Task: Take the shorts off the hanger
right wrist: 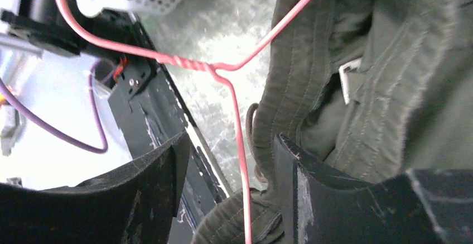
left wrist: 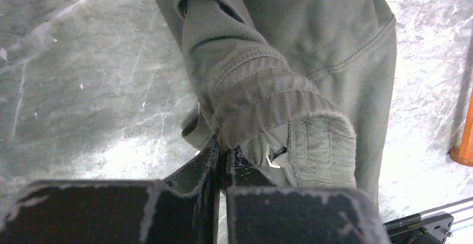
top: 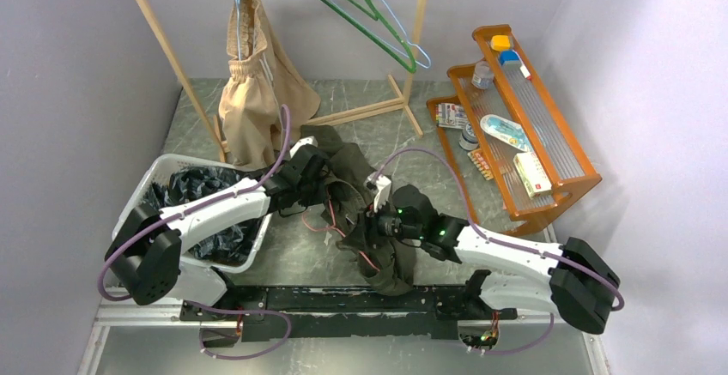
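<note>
The olive green shorts (top: 345, 159) lie draped between my two arms in the middle of the table, still on a pink wire hanger (top: 329, 223). My left gripper (top: 321, 178) is shut on their gathered waistband (left wrist: 262, 96); in the left wrist view the jaws (left wrist: 223, 153) pinch the fabric. My right gripper (right wrist: 228, 143) stands open, with the pink hanger (right wrist: 189, 61) wire running down between its fingers and the olive shorts (right wrist: 362, 87) against the right finger (right wrist: 290, 166). Light beige shorts (top: 249, 83) hang from a blue hanger on the wooden rack.
A white basket (top: 163, 166) at the left holds dark patterned shorts (top: 185, 193). A green hanger (top: 360, 15) and a bare blue hanger (top: 403, 32) hang on the rack (top: 159, 36). An orange shelf (top: 549, 126) with small items stands at the right.
</note>
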Tool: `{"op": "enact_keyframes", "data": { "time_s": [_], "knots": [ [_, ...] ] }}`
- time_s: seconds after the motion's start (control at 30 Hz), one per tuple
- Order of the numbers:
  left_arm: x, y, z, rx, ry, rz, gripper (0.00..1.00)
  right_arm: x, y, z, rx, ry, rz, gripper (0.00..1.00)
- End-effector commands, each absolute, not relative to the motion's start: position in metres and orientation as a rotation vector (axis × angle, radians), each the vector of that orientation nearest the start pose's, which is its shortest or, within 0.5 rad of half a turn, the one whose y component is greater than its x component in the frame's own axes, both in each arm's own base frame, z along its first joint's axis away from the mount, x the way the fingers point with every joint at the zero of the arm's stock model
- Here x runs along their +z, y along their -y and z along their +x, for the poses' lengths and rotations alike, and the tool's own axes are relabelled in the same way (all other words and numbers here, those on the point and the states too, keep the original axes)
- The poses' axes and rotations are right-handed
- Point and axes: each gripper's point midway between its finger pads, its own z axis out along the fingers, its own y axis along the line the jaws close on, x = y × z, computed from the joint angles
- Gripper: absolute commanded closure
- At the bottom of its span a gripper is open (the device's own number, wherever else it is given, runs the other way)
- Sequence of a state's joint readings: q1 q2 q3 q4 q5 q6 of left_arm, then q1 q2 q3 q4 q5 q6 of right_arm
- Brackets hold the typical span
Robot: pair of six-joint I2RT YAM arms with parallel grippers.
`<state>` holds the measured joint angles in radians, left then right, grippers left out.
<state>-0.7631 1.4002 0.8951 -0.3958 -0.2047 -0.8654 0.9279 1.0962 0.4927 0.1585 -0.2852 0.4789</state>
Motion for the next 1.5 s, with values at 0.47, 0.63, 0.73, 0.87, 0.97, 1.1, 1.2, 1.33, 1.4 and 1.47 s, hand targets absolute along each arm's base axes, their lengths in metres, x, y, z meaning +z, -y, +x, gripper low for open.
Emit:
{"op": "enact_keyframes", "data": {
  "time_s": [0.47, 0.63, 0.73, 0.87, 0.97, 1.1, 1.2, 1.33, 1.4, 1.47],
  "knots": [
    [0.121, 0.219, 0.259, -0.394, -2.417, -0.319, 0.93, 0.107, -0.306, 0.166, 0.869, -2.027, -0.7, 0.92],
    [0.126, 0.196, 0.259, -0.26, -2.395, -0.357, 0.93, 0.1, -0.288, 0.148, 0.935, -2.049, -0.645, 1.0],
    [0.128, 0.191, 0.261, -0.236, -2.379, -0.366, 0.93, 0.104, -0.284, 0.135, 0.993, -2.045, -0.663, 1.0],
    [0.135, 0.192, 0.267, -0.224, -2.355, -0.355, 0.93, 0.11, -0.284, 0.114, 1.09, -2.034, -0.755, 1.0],
    [0.145, 0.197, 0.276, -0.222, -2.334, -0.337, 0.93, 0.12, -0.289, 0.096, 1.196, -1.991, -0.843, 1.0],
    [0.157, 0.206, 0.284, -0.274, -2.299, -0.293, 0.93, 0.131, -0.291, 0.078, 1.275, -1.962, -0.957, 1.0],
    [0.163, 0.203, 0.29, -0.311, -2.28, -0.284, 0.93, 0.139, -0.289, 0.07, 1.31, -1.94, -0.998, 1.0],
    [0.17, 0.187, 0.294, -0.278, -2.269, -0.319, 0.93, 0.142, -0.284, 0.067, 1.308, -1.913, -1.025, 1.0],
    [0.173, 0.184, 0.295, -0.287, -2.261, -0.321, 0.93, 0.142, -0.282, 0.066, 1.302, -1.904, -1.032, 1.0],
    [0.171, 0.184, 0.293, -0.297, -2.267, -0.316, 0.93, 0.143, -0.28, 0.063, 1.303, -1.898, -1.051, 1.0]
  ]
}}
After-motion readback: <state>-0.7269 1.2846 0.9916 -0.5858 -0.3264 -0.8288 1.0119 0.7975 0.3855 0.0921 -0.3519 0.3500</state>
